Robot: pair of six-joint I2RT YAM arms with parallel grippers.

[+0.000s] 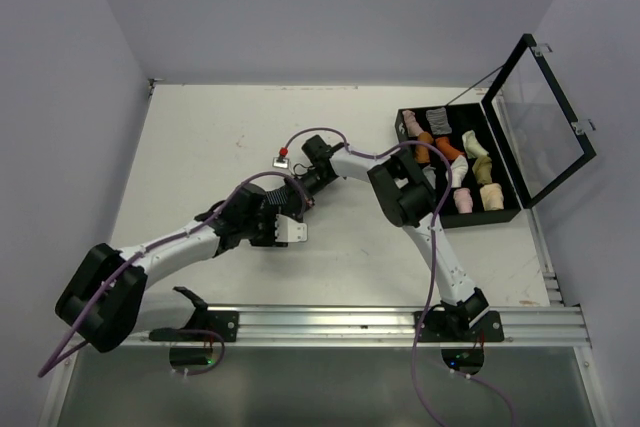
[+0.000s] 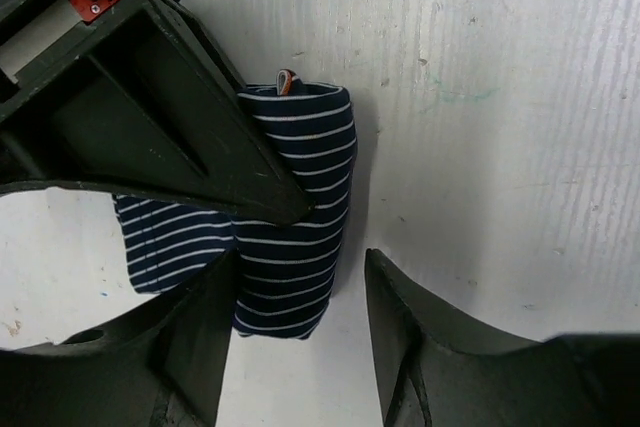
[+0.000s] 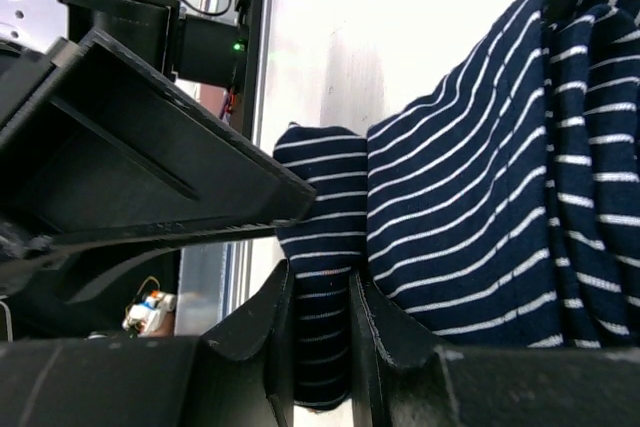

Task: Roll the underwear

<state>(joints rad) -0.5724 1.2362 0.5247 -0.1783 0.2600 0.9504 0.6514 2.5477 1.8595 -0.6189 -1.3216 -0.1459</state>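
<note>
The navy underwear with thin white stripes [image 2: 300,197] lies partly rolled on the white table, and one flat layer spreads to its left. My left gripper [image 2: 300,292] is open, its fingers standing on either side of the roll's near end. My right gripper [image 3: 320,282] is shut on a narrow fold of the underwear [image 3: 470,207], and its finger [image 2: 200,137] lies across the cloth in the left wrist view. In the top view both grippers, the left [image 1: 283,219] and the right [image 1: 300,192], meet at mid-table and hide most of the underwear.
A black case [image 1: 505,209] with its clear lid raised stands at the right and holds several rolled garments. A small white piece with a red tip [image 1: 283,154] lies just behind the grippers. A metal rail [image 1: 350,322] runs along the near edge.
</note>
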